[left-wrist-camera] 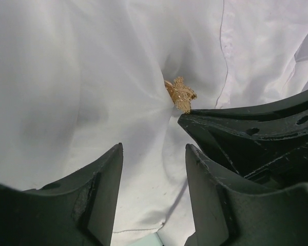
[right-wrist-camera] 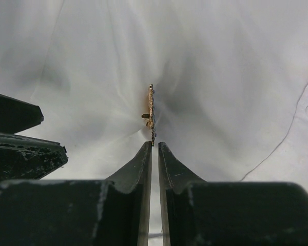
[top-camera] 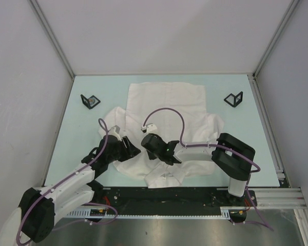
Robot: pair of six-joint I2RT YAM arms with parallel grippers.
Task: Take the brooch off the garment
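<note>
Brooch (right-wrist-camera: 152,113), small and gold, stands on edge on a white shirt (top-camera: 167,102), the thin cloth drawn up toward it in folds that fan out from the pin. The right gripper (right-wrist-camera: 154,146) has its fingers closed to a narrow slit, with their tips pinching the brooch's near edge. Seen from the left wrist, the brooch (left-wrist-camera: 180,95) shows its leaf-like face just at the tip of the right gripper's dark body. The left gripper (left-wrist-camera: 154,148) hovers just above the shirt just to the left, its fingers (left-wrist-camera: 100,189) held well apart with only cloth between them. From above, the shirt lies spread across the middle of a pale green table (top-camera: 246,123), both grippers meeting over its near half. There the brooch itself is too small to make out. Two small black stands (top-camera: 90,101) (top-camera: 234,98) sit at the far left and far right.
</note>
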